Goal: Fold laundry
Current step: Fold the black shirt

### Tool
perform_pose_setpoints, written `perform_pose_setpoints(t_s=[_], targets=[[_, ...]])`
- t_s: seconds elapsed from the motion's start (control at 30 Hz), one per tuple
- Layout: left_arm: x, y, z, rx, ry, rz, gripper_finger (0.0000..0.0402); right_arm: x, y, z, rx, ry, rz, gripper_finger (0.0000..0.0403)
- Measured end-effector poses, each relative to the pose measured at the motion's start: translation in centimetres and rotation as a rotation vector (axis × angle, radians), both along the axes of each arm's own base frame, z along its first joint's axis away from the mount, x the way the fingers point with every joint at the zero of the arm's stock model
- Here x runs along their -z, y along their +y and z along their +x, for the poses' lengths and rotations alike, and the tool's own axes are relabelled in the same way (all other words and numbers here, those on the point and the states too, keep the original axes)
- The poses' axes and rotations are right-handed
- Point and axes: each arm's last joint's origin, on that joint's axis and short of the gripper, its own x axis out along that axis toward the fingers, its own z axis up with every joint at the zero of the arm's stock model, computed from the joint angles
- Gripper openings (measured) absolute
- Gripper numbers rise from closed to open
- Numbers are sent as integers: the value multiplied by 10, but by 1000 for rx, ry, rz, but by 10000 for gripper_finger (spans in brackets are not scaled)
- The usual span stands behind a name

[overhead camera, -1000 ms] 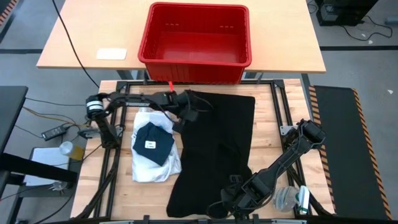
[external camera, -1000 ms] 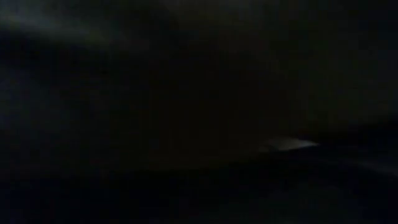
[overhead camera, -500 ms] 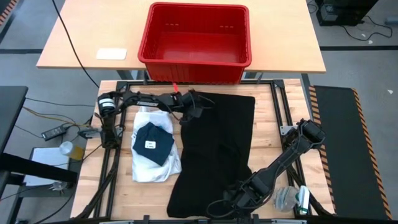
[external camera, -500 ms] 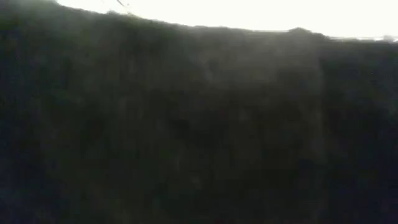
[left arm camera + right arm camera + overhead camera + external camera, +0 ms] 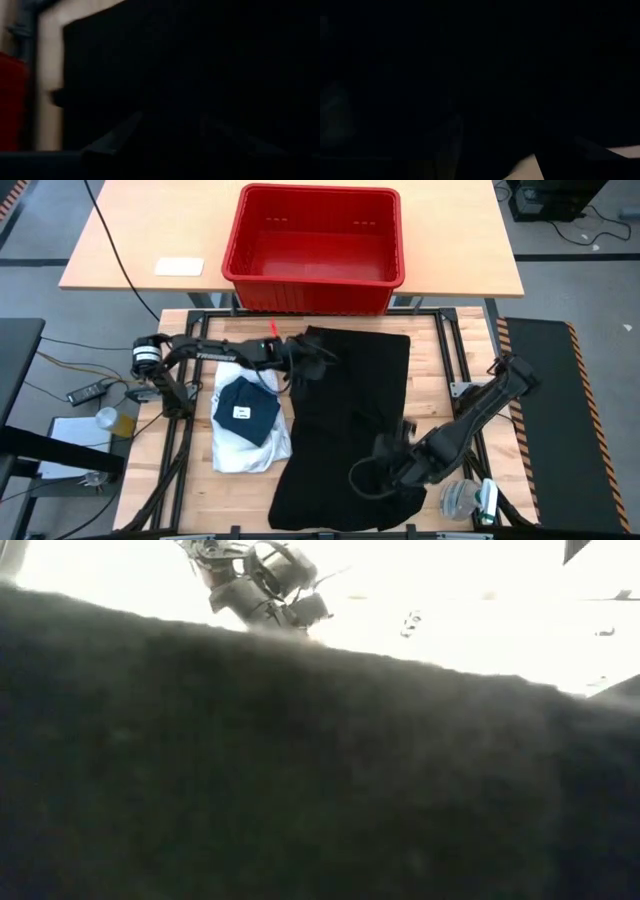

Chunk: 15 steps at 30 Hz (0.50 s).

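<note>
The large black garment lies spread down the middle of the bench, the left gripper at its far left corner and the right gripper over its near end, and I cannot tell either one's jaws.

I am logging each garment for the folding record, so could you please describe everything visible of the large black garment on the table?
The large black garment is soft, matte cloth spread flat in a long shape down the middle of the wooden table, its far edge near the red crate. Its left edge lies beside the white shirt. The left hand is at its far left corner; the right hand is over its near part. In the low view it fills most of the picture.
</note>
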Motion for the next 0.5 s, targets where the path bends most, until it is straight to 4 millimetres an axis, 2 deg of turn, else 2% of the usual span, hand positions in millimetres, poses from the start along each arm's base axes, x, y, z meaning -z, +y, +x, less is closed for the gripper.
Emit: perform_pose_setpoints(t_s=[0.1,0.23,0.3,0.4,0.5], targets=[[13,-18,-3,-75,18,-129,193,-15,-25,-4,34,-95,-232,227],[25,-42,-8,-116,91,-225,193,-22,-59,12,-7,-93,-391,224],[31,-55,-11,-119,112,-225,193,-13,-80,27,-7,-60,-405,224],[40,-68,-14,-113,100,-188,193,11,-119,44,5,1,-364,222],[55,-71,-20,-95,34,-194,192,36,-157,48,20,32,-304,212]])
